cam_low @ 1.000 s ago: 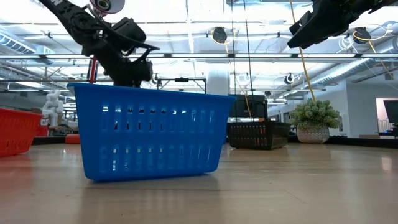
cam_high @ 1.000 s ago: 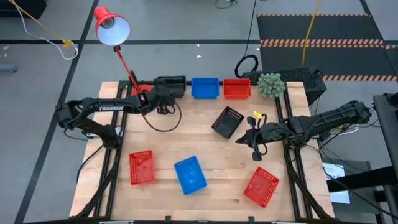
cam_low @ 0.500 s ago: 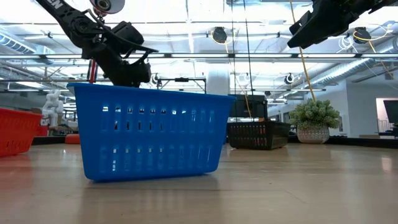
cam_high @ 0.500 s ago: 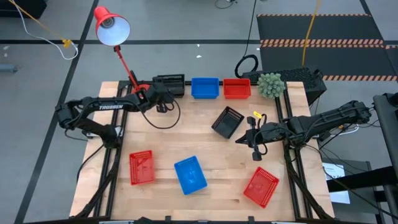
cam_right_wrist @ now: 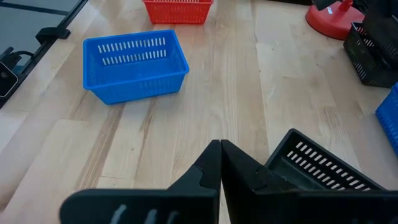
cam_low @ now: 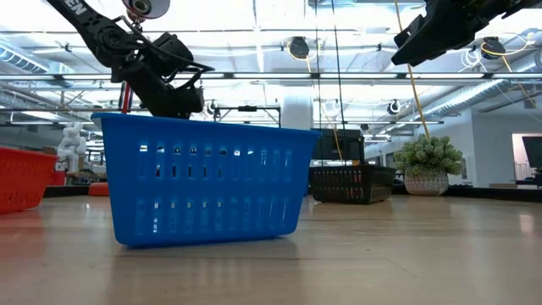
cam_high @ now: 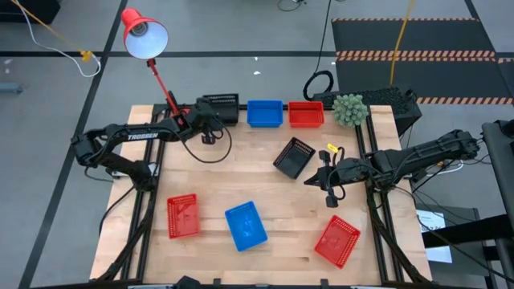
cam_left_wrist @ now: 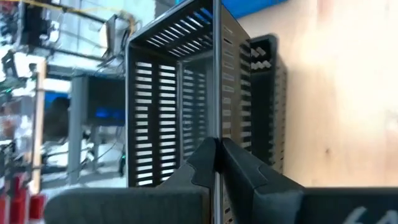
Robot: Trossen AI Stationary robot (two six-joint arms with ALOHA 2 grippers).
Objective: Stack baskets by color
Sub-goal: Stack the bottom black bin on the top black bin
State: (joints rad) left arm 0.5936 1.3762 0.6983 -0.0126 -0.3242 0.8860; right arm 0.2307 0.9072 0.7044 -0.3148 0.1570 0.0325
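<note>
My left gripper (cam_high: 208, 133) is at the table's far left, beside the red lamp's base, shut on a black basket (cam_high: 218, 107). A blue basket (cam_high: 265, 113) and a red basket (cam_high: 306, 114) stand along the far edge. A second black basket (cam_high: 294, 156) lies mid-table. Just to its right, my right gripper (cam_high: 331, 193) hovers shut with nothing in it. Near the front edge sit a red basket (cam_high: 183, 215), a blue basket (cam_high: 245, 225) and another red basket (cam_high: 337, 239). My left gripper pinches a slotted side wall of the black basket at its rim (cam_left_wrist: 216, 118), one finger inside the basket and one outside. The fingers slant down from the table's left side. Whether the basket's bottom rests on the table does not show.
The red lamp (cam_high: 144, 34) rises on its stem from a base at the far left corner, close to the held basket. A green plant (cam_high: 349, 109) stands at the far right. A cable loops over the table below the left gripper. Bare wood lies mid-table.
My left gripper has swung a little toward the table's far left corner, carrying the black basket with it, nearer the lamp's base. My right arm has kept still.
</note>
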